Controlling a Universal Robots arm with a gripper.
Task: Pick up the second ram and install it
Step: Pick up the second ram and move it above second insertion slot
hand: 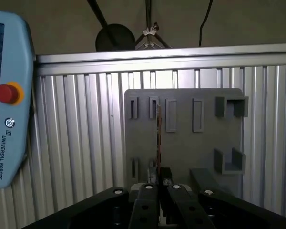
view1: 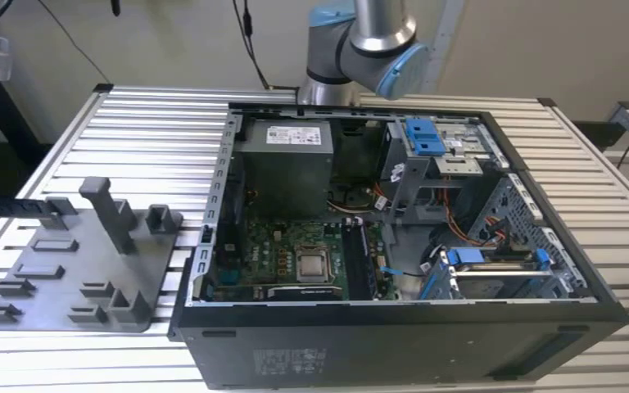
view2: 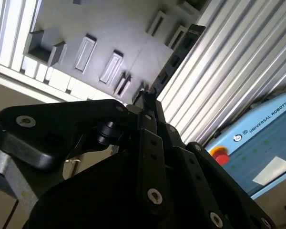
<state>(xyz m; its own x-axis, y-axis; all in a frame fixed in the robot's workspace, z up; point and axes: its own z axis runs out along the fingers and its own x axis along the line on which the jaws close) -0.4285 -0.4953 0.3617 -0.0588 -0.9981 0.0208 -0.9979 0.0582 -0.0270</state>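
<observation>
In both wrist views my gripper (hand: 158, 185) (view2: 147, 101) is shut on the second ram. The ram (hand: 158, 136) appears edge-on in the first wrist view as a thin dark strip rising from the fingertips. In the second wrist view the ram (view2: 174, 59) is a dark notched strip. It hangs high above the grey fixture plate (hand: 181, 143) (view2: 109, 28), clear of it. In the exterior view the arm (view1: 360, 45) leaves the picture at the top, behind the open computer case (view1: 402, 327). The green motherboard (view1: 282, 258) lies inside, with dark memory slots (view1: 355, 254) beside the processor.
The grey fixture plate (view1: 74, 282), with its upright blocks, lies on the slatted metal table (view1: 151, 131) at the exterior view's left of the case. A pale blue teach pendant (hand: 9, 95) (view2: 260, 152) rests on the slats. Drive cages and cables crowd the case's right half.
</observation>
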